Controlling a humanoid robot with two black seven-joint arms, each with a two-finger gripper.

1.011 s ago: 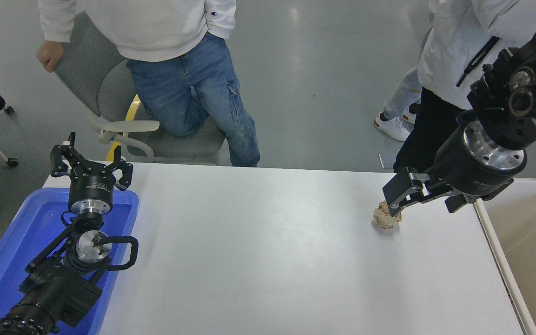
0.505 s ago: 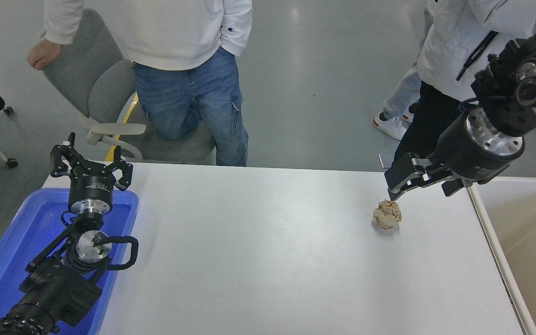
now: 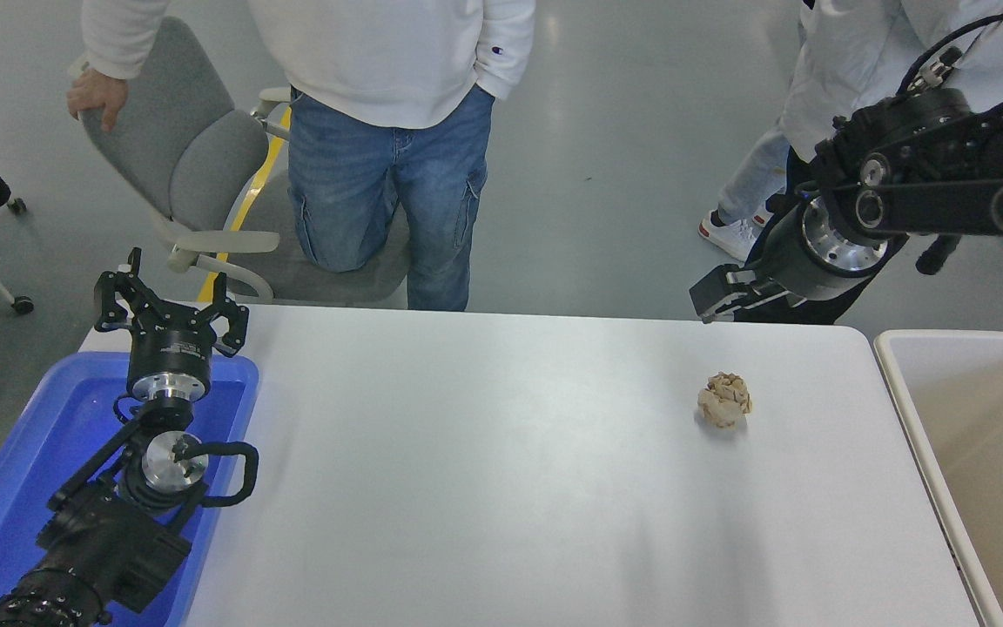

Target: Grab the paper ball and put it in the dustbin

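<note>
The paper ball (image 3: 724, 401), a crumpled beige wad, lies on the white table (image 3: 501, 470) towards its right side. The dustbin (image 3: 895, 350), cream inside with a pale rim, stands against the table's right edge and is cut off by the picture. My right gripper (image 3: 714, 301) hangs open and empty over the table's far edge, above and beyond the ball and apart from it. My left gripper (image 3: 172, 292) is parked open at the lower left, over the far end of the blue tray.
A bright blue tray (image 3: 49, 435) lies at the table's left edge under the left arm. A person in jeans (image 3: 388, 174) stands at the far side beside a grey chair (image 3: 197, 165). Another person (image 3: 824, 104) stands behind the right arm.
My right gripper has moved away from the ball and drawn back to the table's far edge, empty. The ball stays where it was. The person in jeans stepped right and turned the chair.
</note>
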